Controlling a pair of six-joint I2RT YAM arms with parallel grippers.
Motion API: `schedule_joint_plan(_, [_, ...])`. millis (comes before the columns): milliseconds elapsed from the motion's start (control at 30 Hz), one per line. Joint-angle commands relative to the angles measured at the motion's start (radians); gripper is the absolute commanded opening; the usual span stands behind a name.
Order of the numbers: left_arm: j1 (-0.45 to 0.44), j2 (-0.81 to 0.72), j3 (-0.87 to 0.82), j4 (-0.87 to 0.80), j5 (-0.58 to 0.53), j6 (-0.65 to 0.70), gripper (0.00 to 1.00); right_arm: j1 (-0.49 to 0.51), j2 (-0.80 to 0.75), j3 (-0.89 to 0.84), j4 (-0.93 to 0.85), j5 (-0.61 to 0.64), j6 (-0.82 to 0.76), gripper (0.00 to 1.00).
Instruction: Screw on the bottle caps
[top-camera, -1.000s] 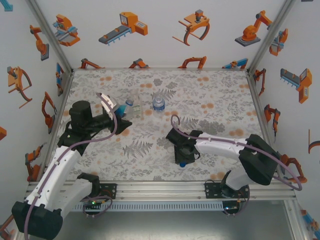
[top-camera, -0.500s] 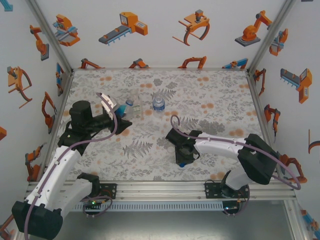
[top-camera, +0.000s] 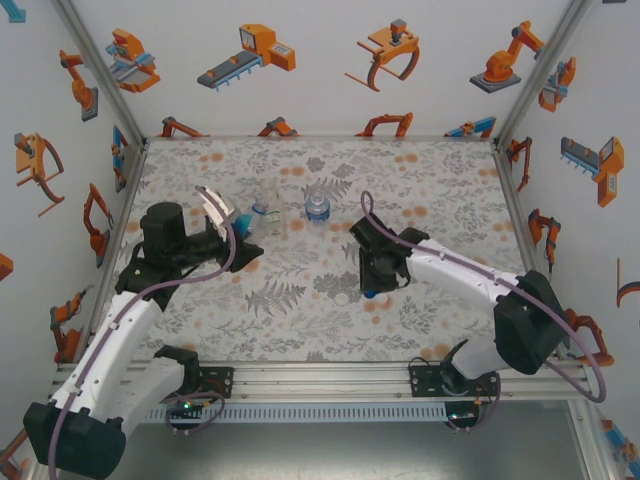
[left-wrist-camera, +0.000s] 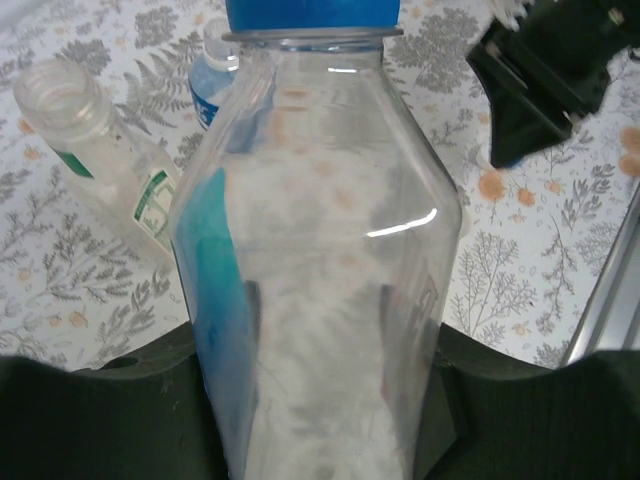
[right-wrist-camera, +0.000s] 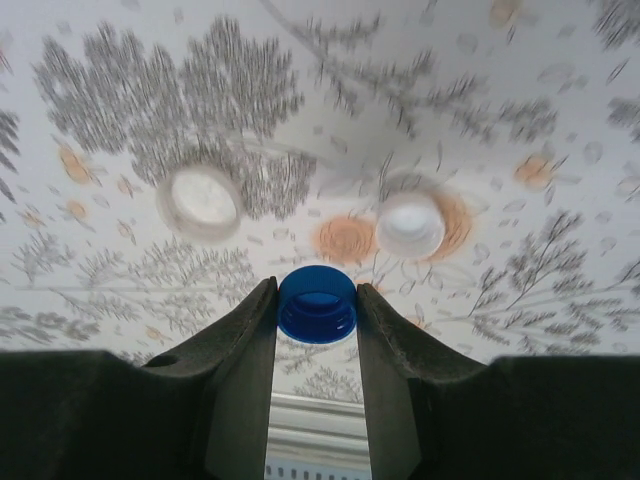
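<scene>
You are early in the job. By my reading no cap is on a bottle yet. Your right end effector (right-wrist-camera: 315, 293) is clenched on the blue cap (right-wrist-camera: 316, 306), which sits squarely between the two fingers with its open side towards the wrist camera. Just beyond those fingertips the two white caps (right-wrist-camera: 203, 203) (right-wrist-camera: 410, 224) lie loose on the bench (top-camera: 440, 190), one off to the left and one to the right of the end effector. That accounts for all three caps, and all three are off.

Your left end effector (left-wrist-camera: 318, 350) is grasping the short bottle (left-wrist-camera: 320, 220) around its body, with the neck end pointing away from the wrist. There is a blue band at that far end, and I cannot tell whether it is a neck ring or something else. Just to the left of that bottle the tall bottle (left-wrist-camera: 90, 150) leans with its mouth plainly open. The water bottle (top-camera: 317, 207) stands a little beyond, between the two end effectors, and its top is too small to read.

So one cap is picked up and one bottle is held ready. What remains is bringing the two together and turning the cap down, then the two white caps and the other two bottles.
</scene>
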Motion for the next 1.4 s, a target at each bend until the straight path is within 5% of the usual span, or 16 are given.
schedule_joint_plan(0, [0.003,-0.043,0.043,-0.087,0.001,0.012,0.0,-0.064,0.075,0.08,-0.029,-0.049,-0.123,0.26])
schedule_joint_plan(600, [0.003,-0.127,-0.084,0.047,-0.069,-0.064,0.0,-0.131,0.429,0.274,0.004,-0.091,-0.223,0.33])
schedule_joint_plan(900, [0.003,-0.126,-0.083,0.047,-0.071,-0.065,0.0,-0.131,0.373,0.265,-0.002,-0.093,-0.206,0.43])
schedule_joint_plan(1367, [0.003,-0.115,-0.082,0.064,-0.06,-0.072,0.01,-0.131,0.284,0.168,0.066,-0.119,-0.15,0.44])
